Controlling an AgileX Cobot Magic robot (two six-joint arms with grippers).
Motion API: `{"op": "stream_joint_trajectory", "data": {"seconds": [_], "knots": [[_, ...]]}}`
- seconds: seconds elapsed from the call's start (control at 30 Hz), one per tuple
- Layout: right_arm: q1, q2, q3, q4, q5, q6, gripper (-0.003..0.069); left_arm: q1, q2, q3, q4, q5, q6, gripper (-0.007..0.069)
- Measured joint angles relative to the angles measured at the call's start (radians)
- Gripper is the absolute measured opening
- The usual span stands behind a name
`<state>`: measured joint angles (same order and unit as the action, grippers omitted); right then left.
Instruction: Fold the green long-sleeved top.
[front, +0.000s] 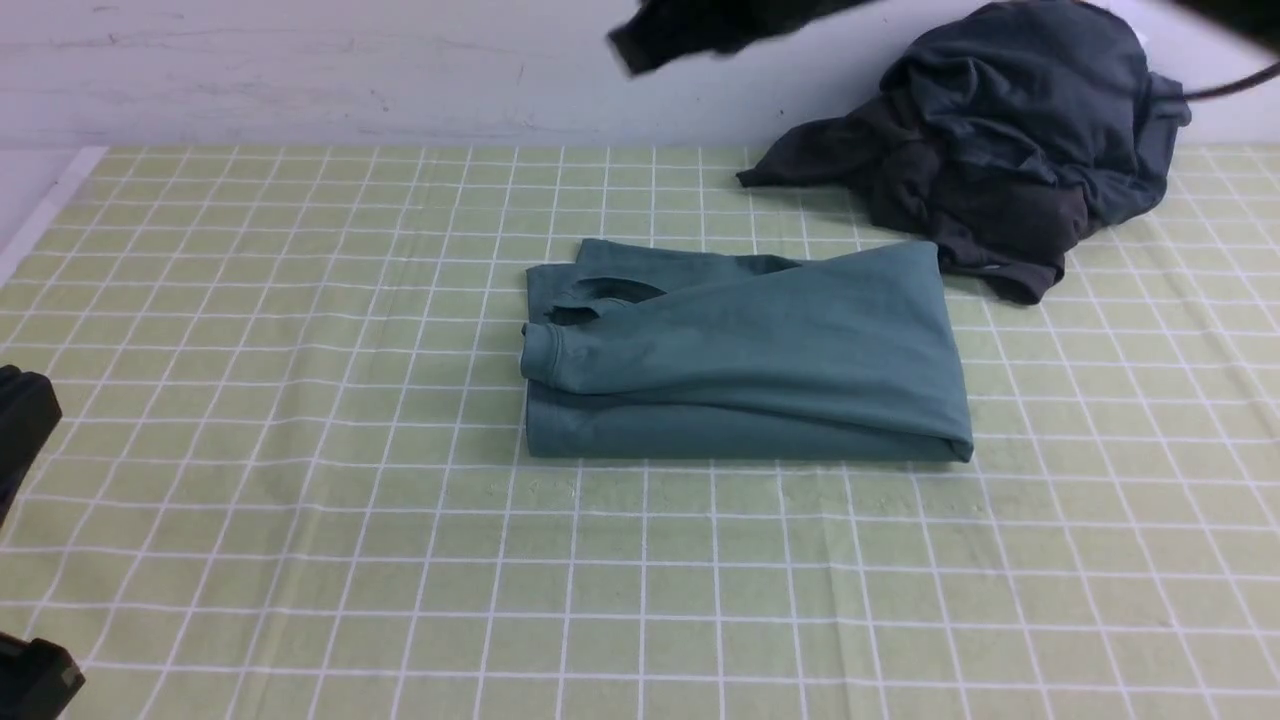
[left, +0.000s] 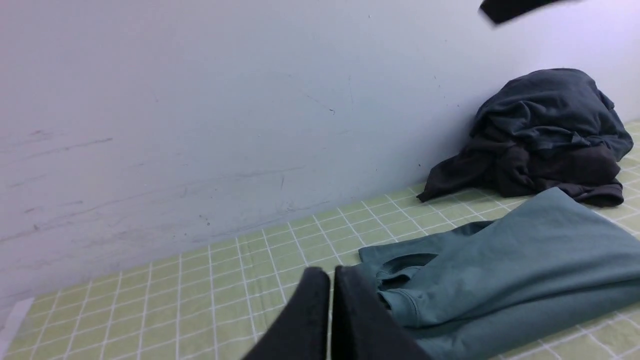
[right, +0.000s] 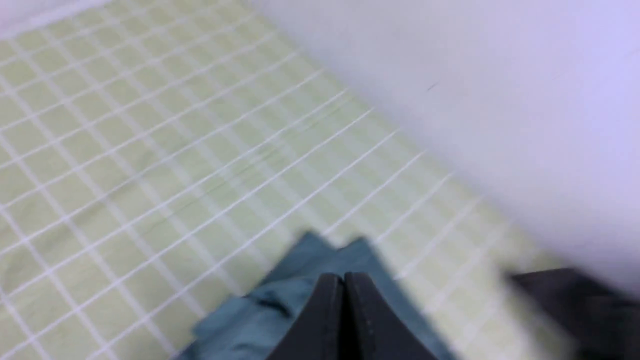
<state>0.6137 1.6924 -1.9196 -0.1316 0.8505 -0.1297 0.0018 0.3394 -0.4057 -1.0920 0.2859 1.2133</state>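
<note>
left pincer (left: 330, 280): black, jaws pressed together, holding nothing, held high above the bench
right pincer (right: 343, 285): black, jaws shut tight, empty, above the top; view blurred
teal-green cotton long-sleeved top (front: 745, 350): folded into a rectangle mid-bench, cuffed sleeve lying across it
bench (front: 300, 400): pale green cloth, white grid
dark charcoal garment pile (front: 1010, 150): far right, against the wall, touching the top's corner

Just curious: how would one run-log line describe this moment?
green top: folded, on table | left gripper: shut, empty | right gripper: shut, empty
</note>
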Motion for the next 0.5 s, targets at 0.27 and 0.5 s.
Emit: {"op": "stream_joint_trajectory", "data": {"seconds": [0.27,0.5], "knots": [[-0.080,-0.367,0.117,-0.154,0.190,0.053,-0.0010,0.000,0.000,0.000,-0.001,0.000,0.001,-0.0001],[-0.144,-0.747,0.634,-0.207,-0.241,0.200,-0.0010,0.000,0.000,0.000,-0.001,0.000,0.001,-0.0001]]}}
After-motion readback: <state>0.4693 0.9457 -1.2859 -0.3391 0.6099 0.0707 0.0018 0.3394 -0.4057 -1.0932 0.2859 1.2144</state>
